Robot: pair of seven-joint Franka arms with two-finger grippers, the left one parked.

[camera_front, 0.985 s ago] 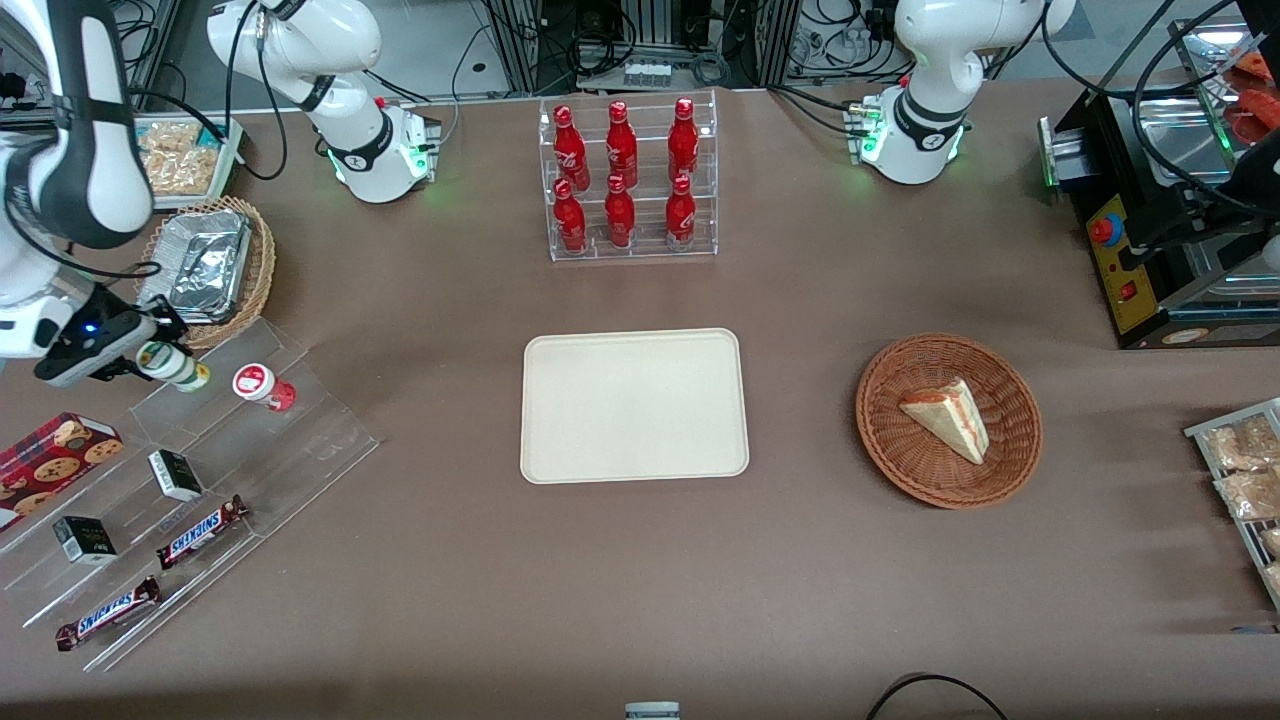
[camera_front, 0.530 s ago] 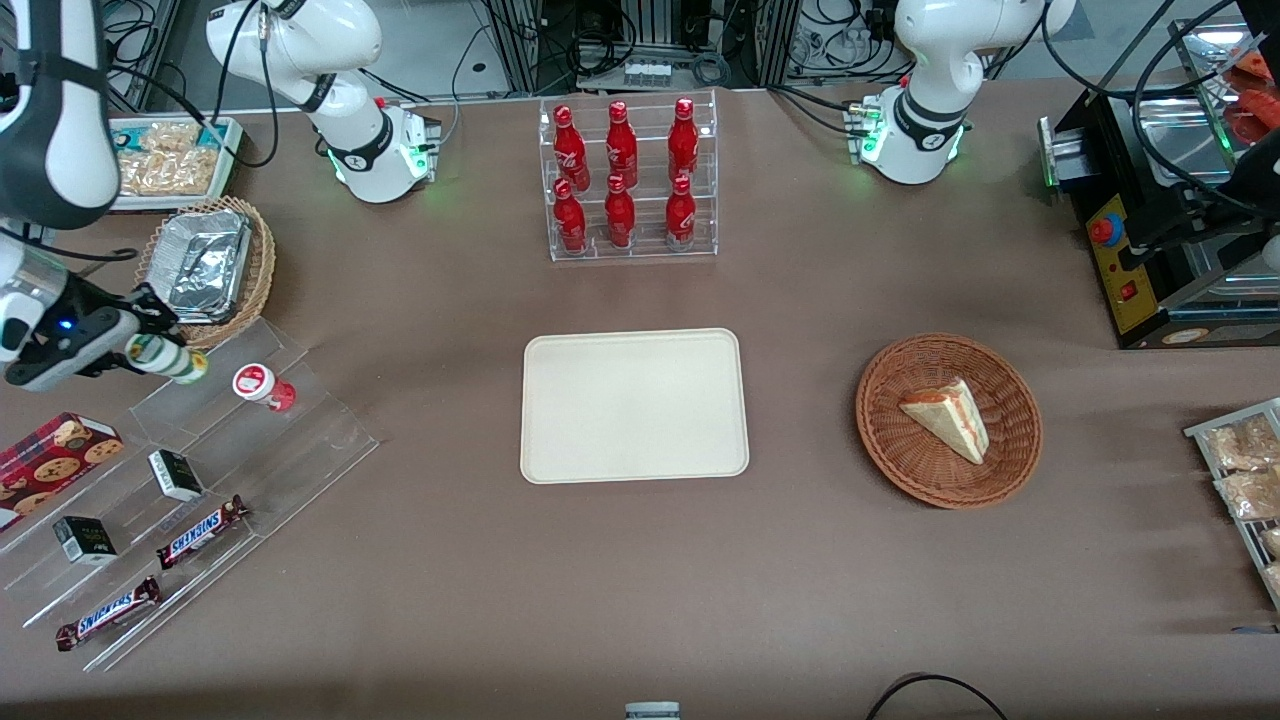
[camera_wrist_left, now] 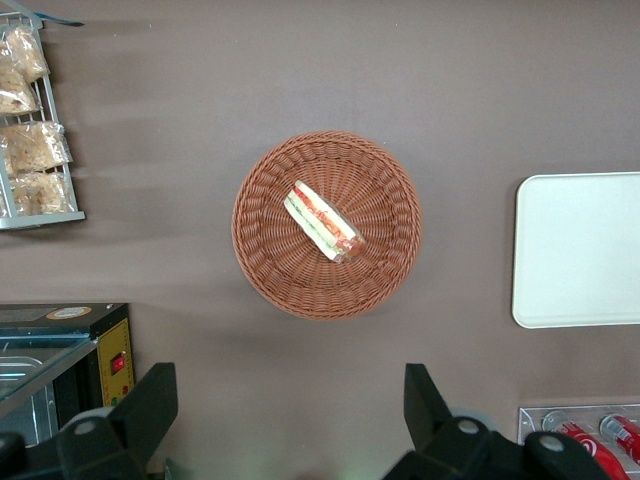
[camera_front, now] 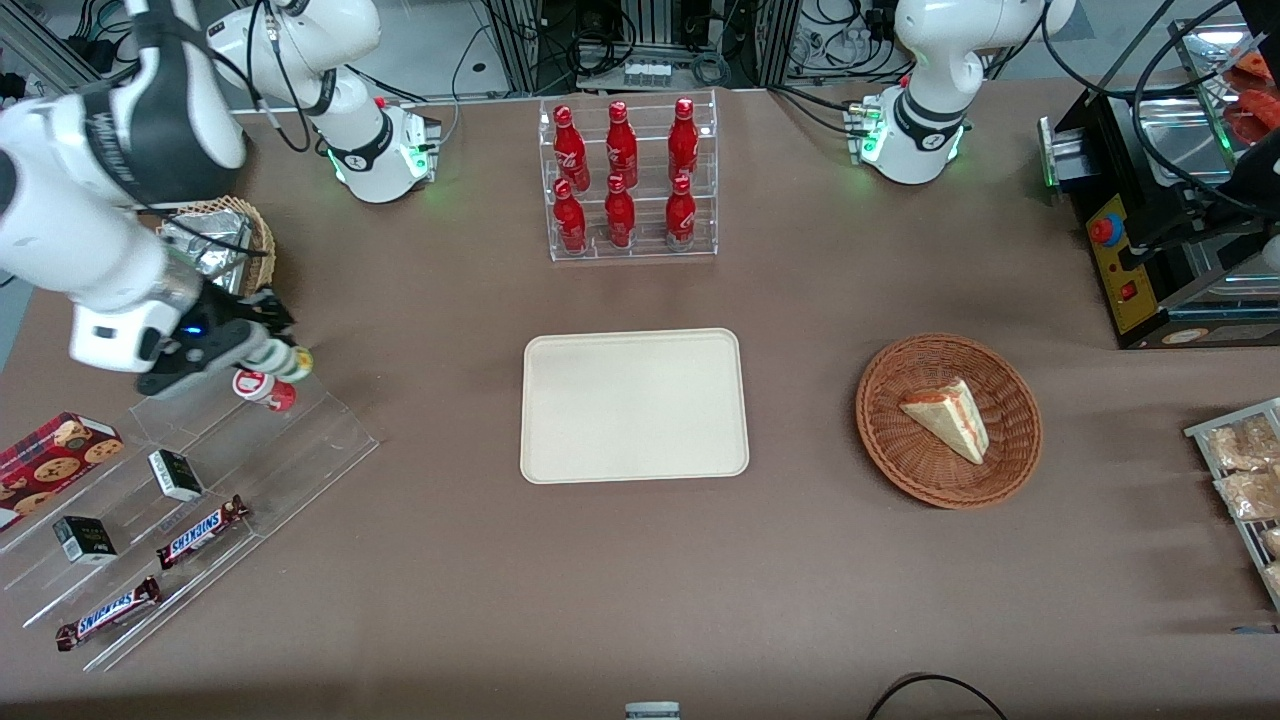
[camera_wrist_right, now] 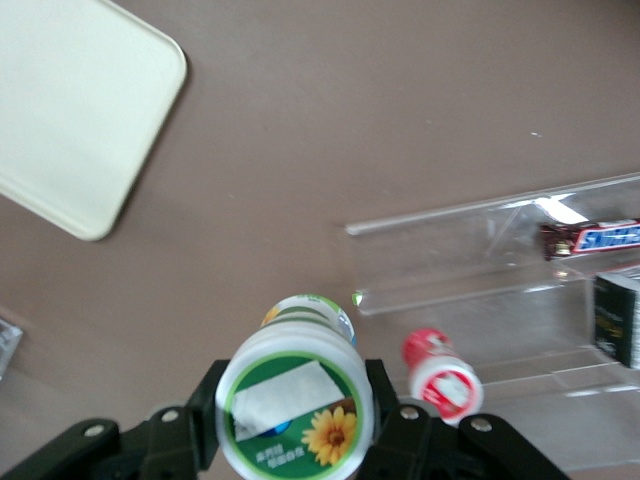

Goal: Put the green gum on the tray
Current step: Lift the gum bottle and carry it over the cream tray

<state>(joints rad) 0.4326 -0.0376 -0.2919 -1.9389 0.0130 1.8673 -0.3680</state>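
Green gum [camera_front: 284,361] is what we see only in part from the front, its lid end tucked into the gripper [camera_front: 262,350] and arm, while our wrist view shows the lid [camera_wrist_right: 295,404] face-on with the body showing beyond it. Our gripper's fingers [camera_wrist_right: 386,408] are clamped against both sides of the bottle, holding it in the air just above the red-lidded bottle [camera_front: 261,388] on the clear acrylic stand [camera_front: 300,440]. Bare brown table [camera_front: 440,330] separates us from the tray [camera_front: 634,405], which lies well apart toward the parked arm's end.
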